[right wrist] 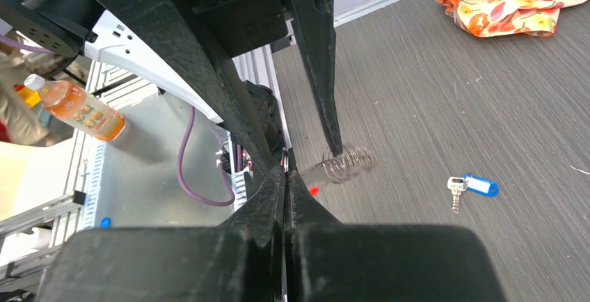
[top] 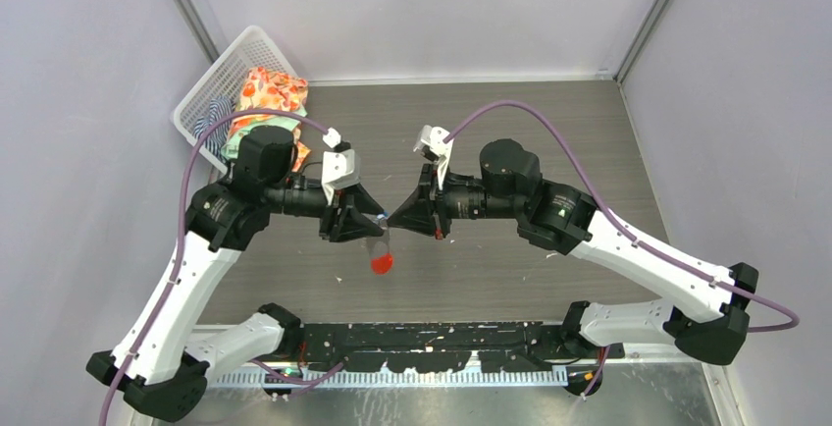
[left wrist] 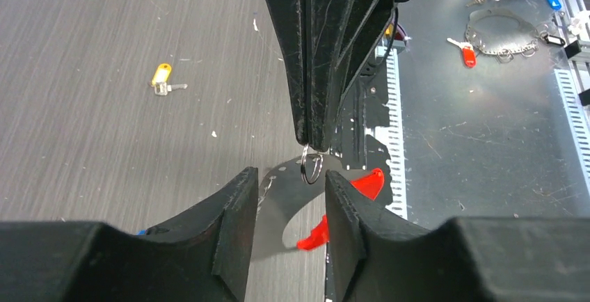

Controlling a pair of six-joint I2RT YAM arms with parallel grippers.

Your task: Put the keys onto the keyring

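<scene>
Keyring point(left wrist: 311, 165) pinched in closed right hand point(right wrist: 285, 173).
Material: grey metal, with red oval plastic tag point(left wrist: 367, 182); left hand point(left wrist: 291, 182) jaws apart.

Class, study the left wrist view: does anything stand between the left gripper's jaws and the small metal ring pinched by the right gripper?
Nothing visible does. The ring, pinched by the right gripper, sits straight ahead of the left gripper and its open jaws. The red tag dangles lower, aside.

Table point(top: 549, 132): grey wood-grain top, carrying two single keys.
Yellow-headed key point(left wrist: 161, 78): lying flat on the bare grain.
Blue-headed key point(right wrist: 473, 185): lying flat on the grain.
Basket point(top: 221, 73): white, sitting in the far left corner.
</scene>
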